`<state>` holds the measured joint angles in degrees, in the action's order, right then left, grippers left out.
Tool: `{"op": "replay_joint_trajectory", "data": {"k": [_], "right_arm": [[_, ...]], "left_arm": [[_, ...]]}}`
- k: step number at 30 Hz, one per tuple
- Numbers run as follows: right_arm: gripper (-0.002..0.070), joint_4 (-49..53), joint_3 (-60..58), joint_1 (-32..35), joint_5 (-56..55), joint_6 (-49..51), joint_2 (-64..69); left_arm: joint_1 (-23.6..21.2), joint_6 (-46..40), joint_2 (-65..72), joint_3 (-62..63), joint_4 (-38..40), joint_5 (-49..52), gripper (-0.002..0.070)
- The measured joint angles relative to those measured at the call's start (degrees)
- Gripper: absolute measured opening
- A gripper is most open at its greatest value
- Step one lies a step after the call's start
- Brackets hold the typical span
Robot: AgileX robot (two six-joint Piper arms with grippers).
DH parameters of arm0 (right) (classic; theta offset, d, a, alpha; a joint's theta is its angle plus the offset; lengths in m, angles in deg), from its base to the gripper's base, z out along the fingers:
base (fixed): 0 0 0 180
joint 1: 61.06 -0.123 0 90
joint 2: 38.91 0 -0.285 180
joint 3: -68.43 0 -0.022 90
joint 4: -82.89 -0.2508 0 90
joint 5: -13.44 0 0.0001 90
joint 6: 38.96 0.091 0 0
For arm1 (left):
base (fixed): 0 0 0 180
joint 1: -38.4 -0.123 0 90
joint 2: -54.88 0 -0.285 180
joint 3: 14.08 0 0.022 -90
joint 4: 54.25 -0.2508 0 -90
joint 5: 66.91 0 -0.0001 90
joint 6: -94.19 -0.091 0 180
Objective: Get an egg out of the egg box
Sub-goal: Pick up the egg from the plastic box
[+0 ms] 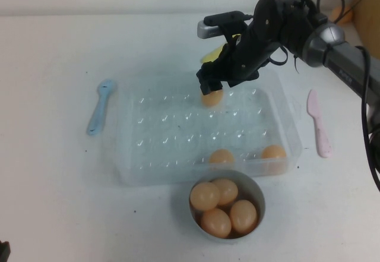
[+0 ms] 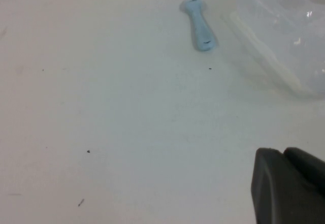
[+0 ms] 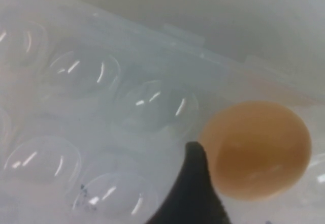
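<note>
The right gripper [image 1: 212,90] hangs over the far row of the egg box [image 1: 133,173], open over the egg [image 1: 212,98], which sits just below its fingertips; one dark finger [image 3: 193,193] is at the egg's side. The left gripper [image 2: 289,188] rests over bare table near a blue spoon [image 2: 199,24]; it is shut.

Egg [image 1: 212,98] top hidden under right gripper [image 1: 210,88], left gripper [image 2: 289,186] cut off, its fingers shut
</note>
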<state>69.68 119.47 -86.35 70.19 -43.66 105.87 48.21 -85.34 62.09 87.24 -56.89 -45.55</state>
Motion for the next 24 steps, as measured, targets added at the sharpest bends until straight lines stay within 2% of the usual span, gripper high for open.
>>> {"op": "replay_joint_trajectory", "data": {"k": [9, 15, 17, 24], "right_arm": [[0.0496, -1.6, 0.1, -1.2, -2.1, 0.2, 1.6], [0.0428, -2.0, 0.1, -1.5, -2.5, 0.2, 2.6], [0.0429, -2.0, 0.1, -1.5, -2.5, 0.2, 2.6], [0.0429, -0.9, 6.6, -1.6, 5.3, 0.2, 2.7]], "left_arm": [[0.0, 0.0, 0.0, 0.0, 0.0, 0.0, -0.0004], [0.0, 0.0, 0.0, 0.0, 0.0, 0.0, -0.0004], [0.0, 0.0, 0.0, 0.0, 0.0, 0.0, -0.0004], [0.0, 0.0, 0.0, 0.0, 0.0, 0.0, -0.0004]]}}
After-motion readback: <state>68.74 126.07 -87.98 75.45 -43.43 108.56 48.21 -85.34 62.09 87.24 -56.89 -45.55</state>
